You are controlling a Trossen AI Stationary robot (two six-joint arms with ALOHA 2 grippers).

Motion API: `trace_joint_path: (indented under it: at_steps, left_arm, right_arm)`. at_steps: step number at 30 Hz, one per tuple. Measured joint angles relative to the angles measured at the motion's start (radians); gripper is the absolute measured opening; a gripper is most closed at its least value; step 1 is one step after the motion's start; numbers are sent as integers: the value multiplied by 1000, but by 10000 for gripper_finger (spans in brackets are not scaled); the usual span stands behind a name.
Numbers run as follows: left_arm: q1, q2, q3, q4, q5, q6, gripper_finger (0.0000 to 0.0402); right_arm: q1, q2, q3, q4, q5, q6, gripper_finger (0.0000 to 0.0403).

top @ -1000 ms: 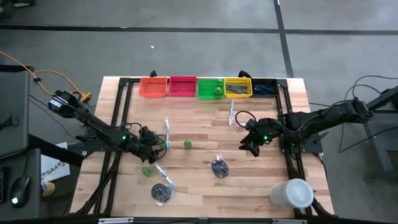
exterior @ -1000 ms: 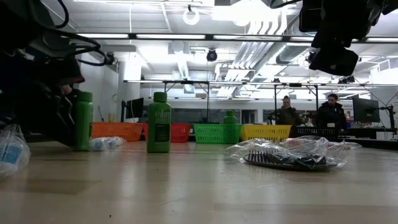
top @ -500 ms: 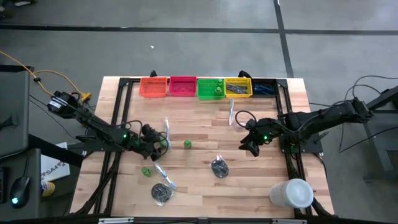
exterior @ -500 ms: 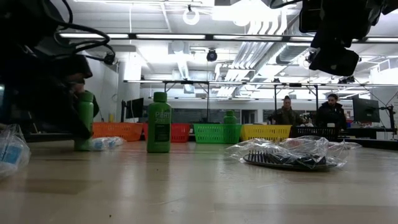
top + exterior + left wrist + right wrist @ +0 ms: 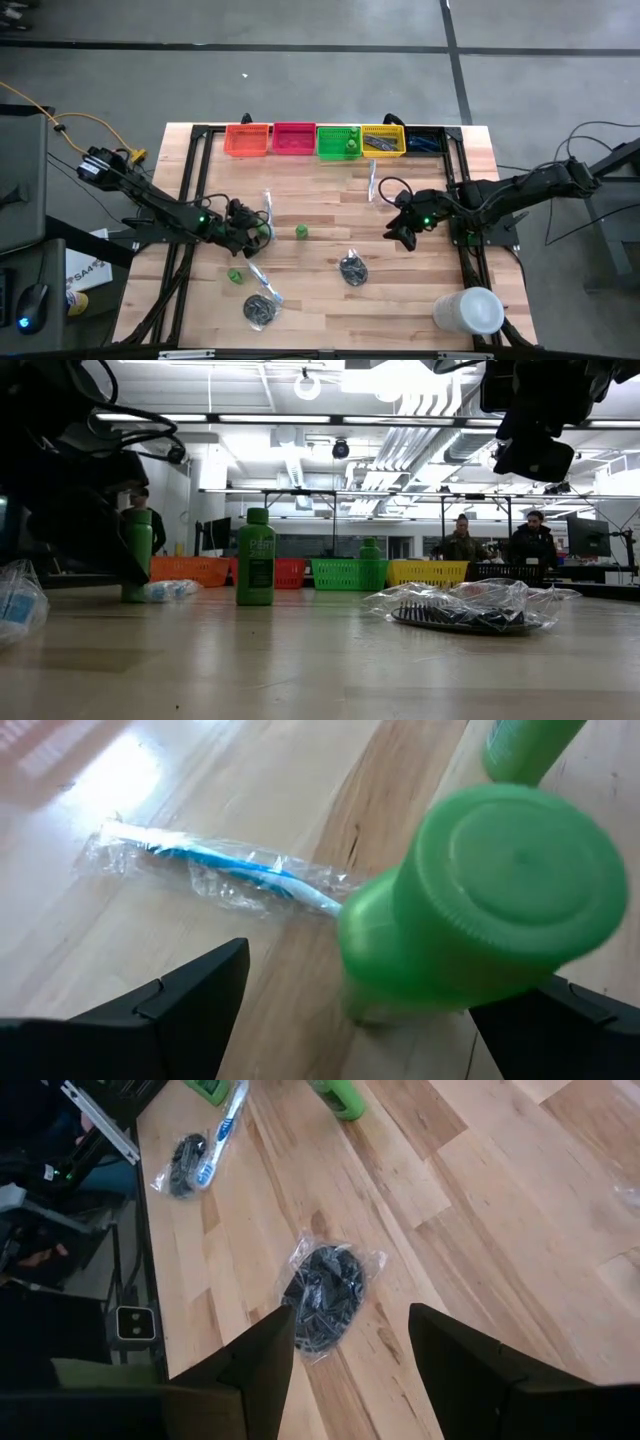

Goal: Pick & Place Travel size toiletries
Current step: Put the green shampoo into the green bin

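Note:
My left gripper (image 5: pixel 256 233) (image 5: pixel 390 970) is low over the table's left middle, open, with its fingers on either side of an upright green bottle (image 5: pixel 500 890) (image 5: pixel 137 560). A wrapped toothbrush (image 5: pixel 230 870) lies just beyond it. A second green bottle (image 5: pixel 300 231) (image 5: pixel 255 560) stands to its right and a third (image 5: pixel 235 274) nearer the near edge. My right gripper (image 5: pixel 402 240) (image 5: pixel 352 1310) hangs open, high above the table (image 5: pixel 535 455), to the right and far side of a dark bundle in clear wrap (image 5: pixel 325 1295) (image 5: pixel 352 268). Another toothbrush (image 5: pixel 262 282) and another bundle (image 5: pixel 260 310) lie at the near left. My left gripper stands around the green bottle's body, slanting down from the table's left. One finger (image 5: pixel 170 1010) is plainly apart from it. The other finger (image 5: pixel 560 1025) is partly hidden behind the bottle, so I cannot tell whether it touches. The bottle stands on the table.
Along the far edge stand the orange (image 5: pixel 248 140), pink (image 5: pixel 293 139), green (image 5: pixel 338 141), yellow (image 5: pixel 383 140) and dark-blue (image 5: pixel 425 140) bins. A toothbrush (image 5: pixel 372 180) lies before them. A large white cylinder (image 5: pixel 468 310) sits at the near right. People (image 5: pixel 495 545) stand far behind the table.
My left gripper has moved a little toward the table's right and far side, closing in around the green bottle. The bottle has stayed upright on the table.

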Motion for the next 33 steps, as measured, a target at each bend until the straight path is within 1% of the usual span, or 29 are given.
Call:
trace_joint_path:
  at_steps: [8, 12, 16, 21, 30, 33]
  left_arm:
    - [0, 83, 0, 117, -13, -13, 348]
    - [0, 117, 0, 119, -12, -27, 340]
    - [0, 136, 0, 126, -5, -32, 311]
    - [0, 136, 0, 127, -23, -32, 265]
    - [0, 132, 0, 126, -8, -32, 164]
    - [0, 105, 8, 123, -4, -30, 159]
  right_arm:
    - [-24, 0, 0, 1, -5, -5, 192]
    - [-31, 0, 0, 3, -5, -8, 192]
    - [-31, 0, 0, 4, -5, -10, 192]
    - [-31, 0, 0, 4, -5, -9, 192]
    - [-31, 0, 0, 4, -5, -9, 192]
    - [-31, 0, 0, 12, -11, -9, 192]
